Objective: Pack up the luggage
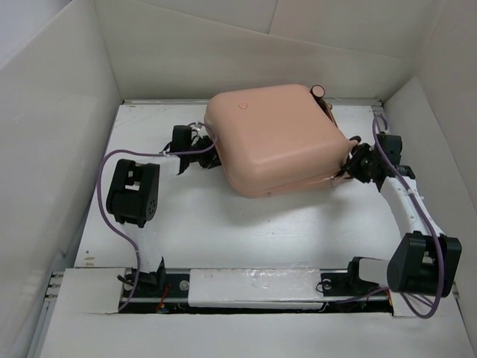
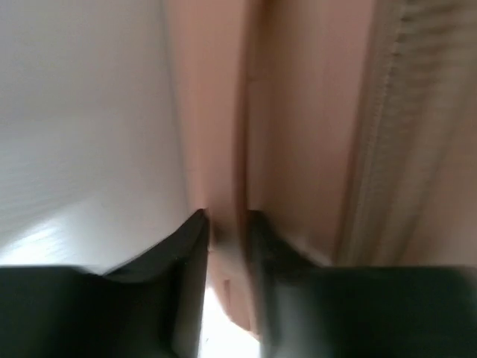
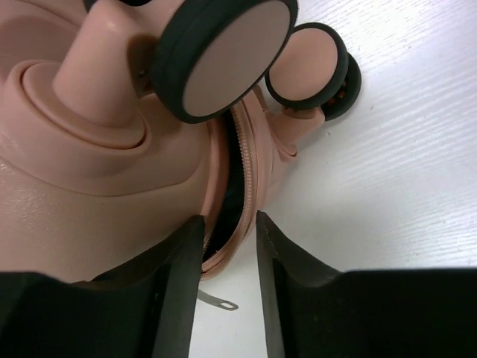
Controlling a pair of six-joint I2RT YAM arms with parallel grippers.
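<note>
Right hand (image 3: 229, 220) sat with fingers parted around the zipper seam (image 3: 244, 145) by the wheels (image 3: 223, 52). Left hand (image 2: 226, 221) looked pinched shut on the opposite rim, pretty blurry though. The luggage (image 1: 272, 138) lay flat, shell up, toward the far side of the tabletop (image 1: 246, 224).

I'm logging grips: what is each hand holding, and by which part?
Left hand pinches the suitcase by its side rim. Right hand straddles the zipper rim beside the wheels; whether it grips cannot be told.
</note>
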